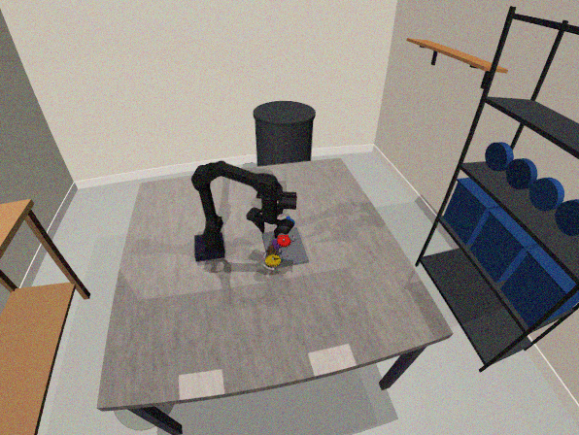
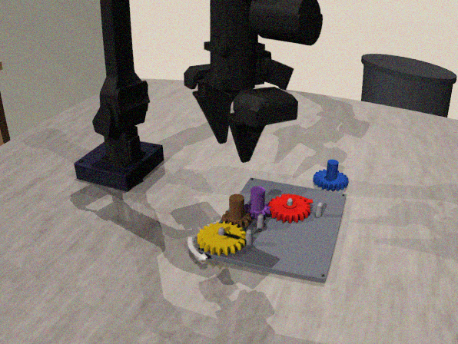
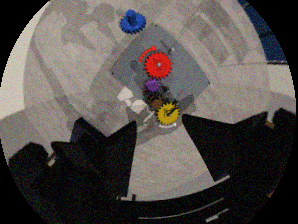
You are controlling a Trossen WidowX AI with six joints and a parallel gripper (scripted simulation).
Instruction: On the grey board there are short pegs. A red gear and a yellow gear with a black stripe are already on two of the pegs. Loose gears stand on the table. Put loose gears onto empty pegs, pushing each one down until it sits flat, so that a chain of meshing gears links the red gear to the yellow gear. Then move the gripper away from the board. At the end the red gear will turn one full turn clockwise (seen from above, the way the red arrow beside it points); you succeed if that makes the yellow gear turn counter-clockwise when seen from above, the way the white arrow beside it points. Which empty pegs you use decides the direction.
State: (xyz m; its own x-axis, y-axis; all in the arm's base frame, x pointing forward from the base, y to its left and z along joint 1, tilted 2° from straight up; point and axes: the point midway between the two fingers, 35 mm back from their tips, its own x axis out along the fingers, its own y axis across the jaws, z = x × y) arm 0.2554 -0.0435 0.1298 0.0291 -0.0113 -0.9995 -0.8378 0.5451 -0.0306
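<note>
The red gear (image 1: pixel 284 241) (image 2: pixel 283 210) (image 3: pixel 158 68) and yellow gear (image 1: pixel 273 261) (image 2: pixel 210 241) (image 3: pixel 168 111) sit on the grey board (image 1: pixel 300 253) (image 2: pixel 300 246) (image 3: pixel 190 80). A purple gear (image 2: pixel 257 197) (image 3: pixel 152 85) stands beside the red gear, and a brown gear (image 2: pixel 236 207) (image 3: pixel 156 104) stands between purple and yellow. Both look low on the board; their exact seating is partly hidden. A blue gear (image 2: pixel 330 180) (image 3: pixel 132 22) stands on the table behind the board. My gripper (image 2: pixel 233 151) is open and empty, raised above the brown and purple gears.
Bare pegs show in the exterior view: one peg (image 2: pixel 319 210) right of the red gear, another peg (image 2: pixel 260 222) in front of purple, and a peg (image 2: pixel 249 238) close beside yellow. The white arrow (image 2: pixel 195 250) lies by the yellow gear. The arm's base (image 2: pixel 119 169) is at the left.
</note>
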